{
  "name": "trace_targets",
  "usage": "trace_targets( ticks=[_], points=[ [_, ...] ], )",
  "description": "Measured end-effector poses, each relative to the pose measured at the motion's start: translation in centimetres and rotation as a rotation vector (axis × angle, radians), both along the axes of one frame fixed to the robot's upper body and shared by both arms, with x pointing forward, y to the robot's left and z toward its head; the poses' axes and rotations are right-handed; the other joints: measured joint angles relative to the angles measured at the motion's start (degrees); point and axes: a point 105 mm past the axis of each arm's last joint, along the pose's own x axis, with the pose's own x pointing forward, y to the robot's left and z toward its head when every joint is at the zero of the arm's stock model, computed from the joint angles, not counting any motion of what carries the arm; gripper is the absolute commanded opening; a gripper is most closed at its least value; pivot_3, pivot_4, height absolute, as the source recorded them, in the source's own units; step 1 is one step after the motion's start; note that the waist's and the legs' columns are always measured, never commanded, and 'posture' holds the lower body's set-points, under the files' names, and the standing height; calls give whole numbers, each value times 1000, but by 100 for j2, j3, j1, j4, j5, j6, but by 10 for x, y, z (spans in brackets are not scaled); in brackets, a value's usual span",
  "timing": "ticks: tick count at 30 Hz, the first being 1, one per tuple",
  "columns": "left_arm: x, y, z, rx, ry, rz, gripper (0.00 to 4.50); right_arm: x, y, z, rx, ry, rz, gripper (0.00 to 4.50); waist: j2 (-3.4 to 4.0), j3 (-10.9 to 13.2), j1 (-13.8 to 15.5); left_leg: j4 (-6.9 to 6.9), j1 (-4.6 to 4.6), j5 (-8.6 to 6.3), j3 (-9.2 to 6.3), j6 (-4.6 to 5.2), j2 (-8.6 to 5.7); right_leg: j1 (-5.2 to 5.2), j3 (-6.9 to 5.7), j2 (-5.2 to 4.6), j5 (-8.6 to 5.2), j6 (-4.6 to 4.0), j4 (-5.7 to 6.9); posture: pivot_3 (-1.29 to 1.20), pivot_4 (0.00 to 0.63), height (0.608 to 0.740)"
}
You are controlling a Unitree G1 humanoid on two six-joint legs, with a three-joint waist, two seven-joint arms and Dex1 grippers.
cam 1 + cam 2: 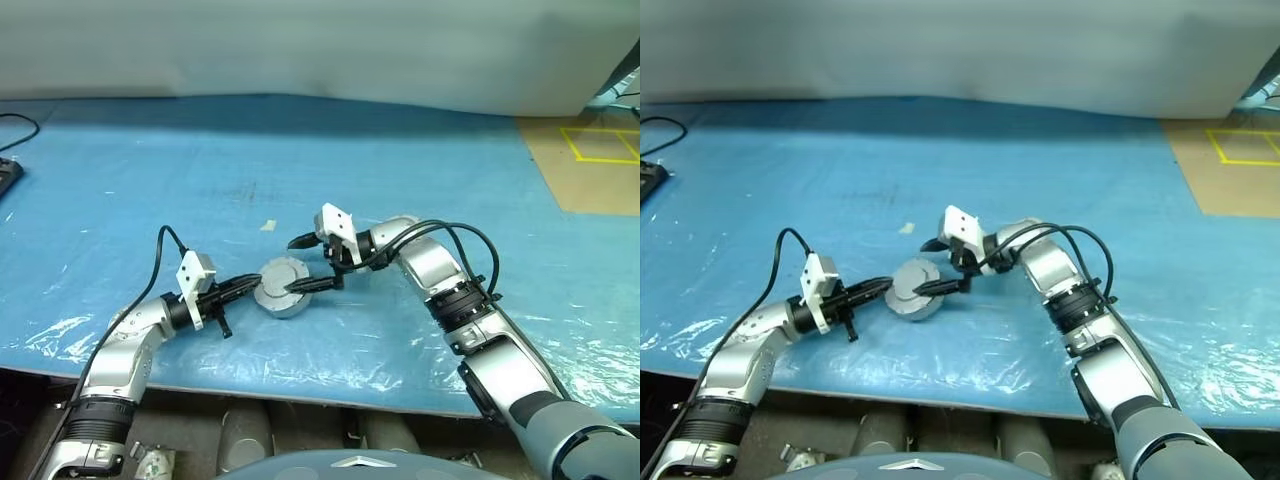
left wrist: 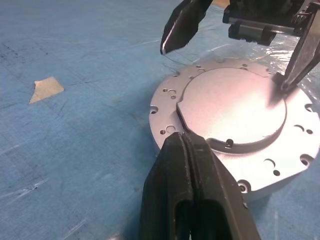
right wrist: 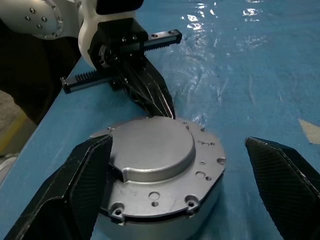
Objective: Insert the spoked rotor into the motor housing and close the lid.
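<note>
Seating the lid (image 3: 152, 145) on the motor housing (image 3: 165, 210), mid-table on the blue sheet (image 1: 400, 160).

The left gripper (image 2: 192, 150), pinched shut and holding nothing, braces its tips at the lid's edge; the right gripper (image 3: 175, 185) straddles the assembly, jaws spread wide and empty. The lid doesn't look flush yet, though its far rim is hard to judge. Best to press evenly downward, keeping the brace steady, so nothing tilts.

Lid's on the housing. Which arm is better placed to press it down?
Probably the right. Its gripper is open with its fingers either side of the lid, above the housing. The left gripper is shut, tips at the lid's edge, approaching level from the side.
</note>
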Motion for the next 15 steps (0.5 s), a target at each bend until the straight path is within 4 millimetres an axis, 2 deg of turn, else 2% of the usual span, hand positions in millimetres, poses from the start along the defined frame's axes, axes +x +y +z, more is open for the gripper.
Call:
trace_targets(
  ticks=[6,11,15],
  points=[
    [0,0,0,-2,1,1,0,5,-7,9,57,56,-65,4484,0,0,1,2,4,-3,-2,-3,1,2,-5,-4,-5,-4,1,0,150,740],
    [-1,-1,0,-20,6,-6,0,13,-27,18,99,96,-137,4484,0,0,5,15,9,-4,-1,-1,0,10,-2,-8,-5,-3,5,0,150,740],
    [-2,-4,1,-38,5,-19,0,11,-41,20,132,188,-183,4484,0,0,32,14,6,-2,0,-3,0,10,-2,-7,-5,-3,2,0,150,740]
  ],
)
